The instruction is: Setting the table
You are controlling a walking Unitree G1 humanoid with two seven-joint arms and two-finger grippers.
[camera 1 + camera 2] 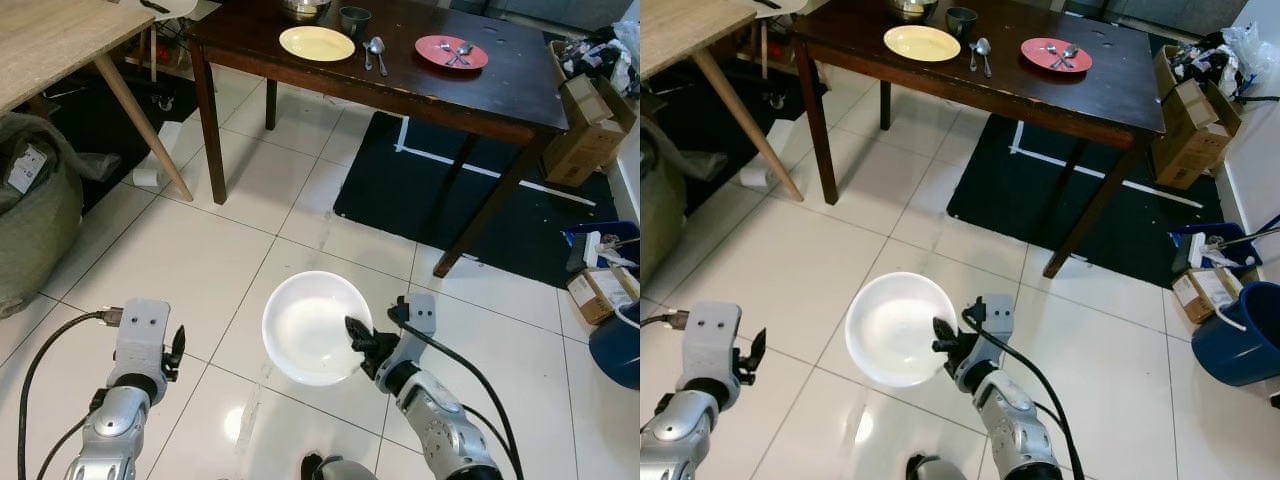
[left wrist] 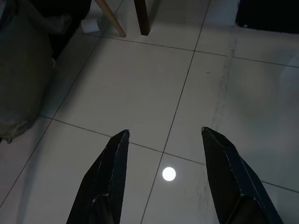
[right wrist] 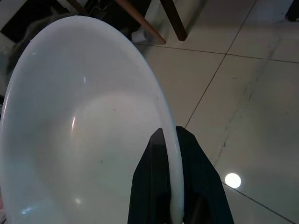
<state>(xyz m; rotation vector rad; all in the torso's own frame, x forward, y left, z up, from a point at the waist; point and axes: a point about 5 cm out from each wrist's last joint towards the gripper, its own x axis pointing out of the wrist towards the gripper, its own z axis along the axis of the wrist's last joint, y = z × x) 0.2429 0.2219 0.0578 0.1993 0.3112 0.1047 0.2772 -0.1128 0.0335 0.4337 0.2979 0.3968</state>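
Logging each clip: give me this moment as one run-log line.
right hand: shut on white bowl rim | left hand: open, idle over floor | dark table: ahead, partly set

Dark table [image 1: 500, 90] across upper frame; on it, left to right: plate [image 1: 316, 43], two spoons [image 1: 374, 50] just beside it, second plate [image 1: 451, 51] carrying cutlery. Small cup [image 1: 354, 19] and metal bowl [image 1: 304, 9] behind first plate, at top edge. Mat [image 1: 400, 190] under table, centre-right. Second table [image 1: 50, 40] upper left. Boxes [image 1: 585, 125] at right edge. Lower centre: bowl [image 1: 315, 327], above floor, right gripper [image 1: 358, 338] on its right rim. Left gripper [image 1: 176, 352] lower left, apart from bowl.
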